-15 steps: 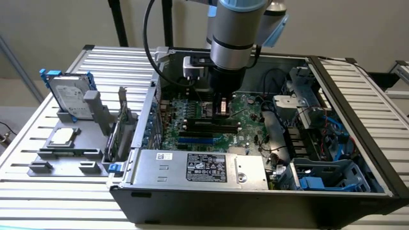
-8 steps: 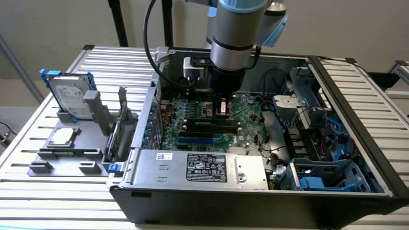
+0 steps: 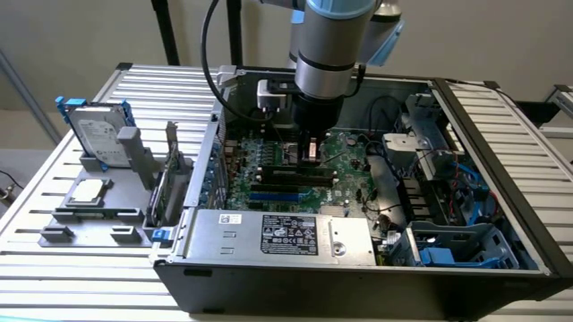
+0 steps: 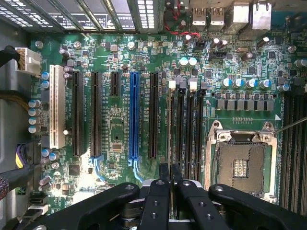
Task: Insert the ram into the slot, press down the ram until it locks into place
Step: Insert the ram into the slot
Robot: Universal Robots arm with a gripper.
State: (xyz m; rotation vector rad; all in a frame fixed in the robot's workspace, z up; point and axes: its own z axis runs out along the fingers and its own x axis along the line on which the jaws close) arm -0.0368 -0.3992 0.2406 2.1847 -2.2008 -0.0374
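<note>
In the wrist view my gripper (image 4: 170, 172) is shut on the ram (image 4: 169, 125). The ram shows edge-on as a thin grey-green strip running away from the fingertips. It stands over the bank of parallel black memory slots (image 4: 181, 129), at the slot nearest the long black expansion sockets, between white and black end clips. Whether it is seated in the slot is not visible. In the exterior view the gripper (image 3: 310, 149) hangs straight down inside the open computer case, just above the motherboard (image 3: 268, 151), beside the black slots (image 3: 291, 176).
A blue socket (image 4: 134, 115), a white socket (image 4: 56, 105) and the open CPU socket (image 4: 238, 165) flank the memory bank. The case holds a power supply (image 3: 278, 231), cables and a blue drive cage (image 3: 457, 248). Outside it stand a hard drive (image 3: 96, 134) and an upright expansion card (image 3: 170, 168).
</note>
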